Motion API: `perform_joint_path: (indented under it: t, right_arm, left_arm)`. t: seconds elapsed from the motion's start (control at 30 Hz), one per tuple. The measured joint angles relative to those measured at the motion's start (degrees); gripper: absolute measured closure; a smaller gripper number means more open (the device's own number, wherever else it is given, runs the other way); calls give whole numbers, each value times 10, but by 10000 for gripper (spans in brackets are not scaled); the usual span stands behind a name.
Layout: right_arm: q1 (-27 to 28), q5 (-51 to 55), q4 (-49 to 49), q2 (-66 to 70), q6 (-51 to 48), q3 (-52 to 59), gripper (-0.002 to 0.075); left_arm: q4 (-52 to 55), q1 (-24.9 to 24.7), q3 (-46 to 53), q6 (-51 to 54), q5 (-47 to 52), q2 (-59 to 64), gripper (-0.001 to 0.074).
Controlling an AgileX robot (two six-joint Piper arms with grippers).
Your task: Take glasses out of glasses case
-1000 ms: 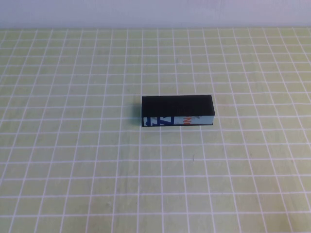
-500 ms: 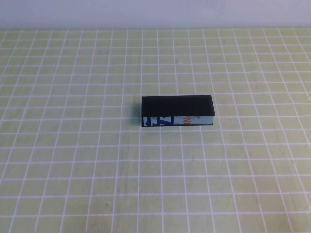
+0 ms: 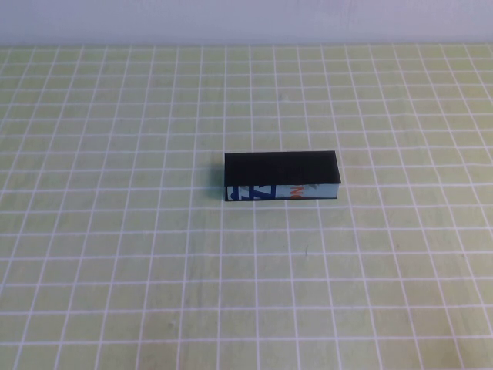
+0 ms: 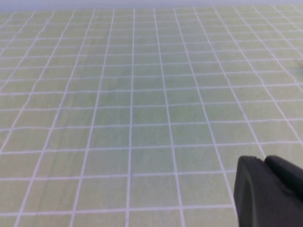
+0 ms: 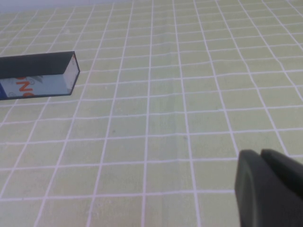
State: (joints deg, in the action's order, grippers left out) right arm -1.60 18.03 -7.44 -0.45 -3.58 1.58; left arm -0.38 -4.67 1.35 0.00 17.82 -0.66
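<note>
1. From the high view I see the glasses case, a black rectangular box with a white front strip carrying blue and orange print, lying flat near the middle of the green mat with its white grid lines. Its long side runs from 9 o'clock to 3 o'clock, and the printed strip faces 6 o'clock, toward my side of the table. The lid looks closed, so I cannot see the glasses. Neither arm shows in this view. A pale wall runs along the mat's far edge at 12 o'clock.

2. In the left wrist view I get bare green grid mat and only a black corner of the left gripper low in the picture, above the mat. I cannot tell whether it is apart or together. The case does not appear here.

3. In the right wrist view the right gripper likewise shows only as a black corner over the mat, and I cannot tell how it stands. The glasses case lies well apart from it, partly cut off by the picture's edge, showing its black top, a pale end face and the strip with orange letters.
</note>
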Motion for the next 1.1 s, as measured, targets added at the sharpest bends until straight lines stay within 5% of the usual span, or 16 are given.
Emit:
perform_joint_path:
  t: [0.6,0.87,1.1]
  right_arm:
    - [0,0,0,0,0,0,743]
    - [0,0,0,0,0,0,743]
    - [0,0,0,0,0,0,743]
  left_arm:
    - [-305,0,1,-54,-135,0,737]
    - [-323,0,-113,-37,61,112,737]
    - [-443,0,-254,201,176,338,737]
